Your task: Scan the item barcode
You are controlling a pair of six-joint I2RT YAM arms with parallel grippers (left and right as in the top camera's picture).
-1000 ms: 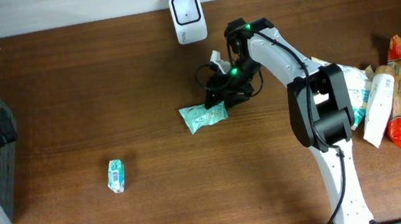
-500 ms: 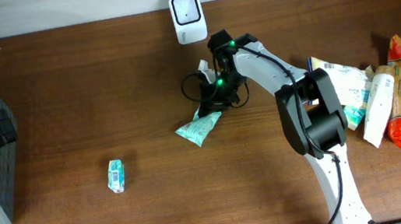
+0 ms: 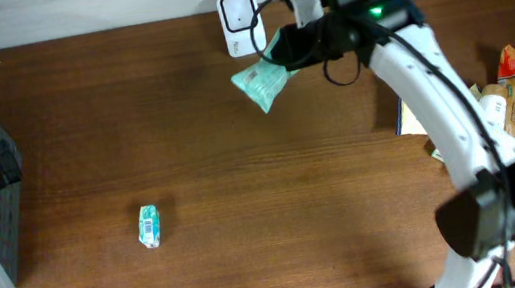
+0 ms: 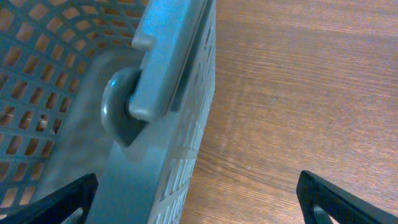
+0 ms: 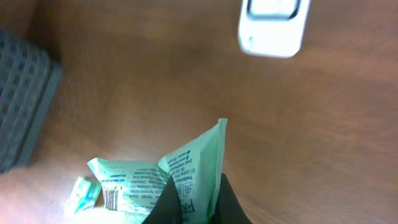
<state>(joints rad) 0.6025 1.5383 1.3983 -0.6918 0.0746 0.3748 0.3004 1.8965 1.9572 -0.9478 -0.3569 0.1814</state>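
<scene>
The right gripper (image 3: 287, 51) was found clenched on 1 corner of the green pouch (image 3: 261, 83). The pouch was carried clear of the table (image 3: 188, 154) in the upper middle of the overhead frame, just below and to the right of the white scanner (image 3: 239, 9). In the right wrist view the pouch was seen pinched between the dark fingers (image 5: 200, 202) at the bottom centre. Its barcode (image 5: 112, 199) was printed on the crumpled end at the lower left, well apart from the scanner at the upper right.

The step in hand was judged to be the presentation of the code to the scanner window. To be done well, the printed panel was to be turned toward the window rather than toward the wrist, and brought over it, since the pouch body lay nearer the scanner than the code did. A slow, level approach was thought best, because the soft film hung limp from 1 corner and any swing or fold across the bars could spoil the read. A short steady pause in front of the window was advised.

The left gripper (image 4: 198, 177) was seen fully released, parked over the grey basket (image 4: 168, 124) at the left edge, and was not thought to be needed
</scene>
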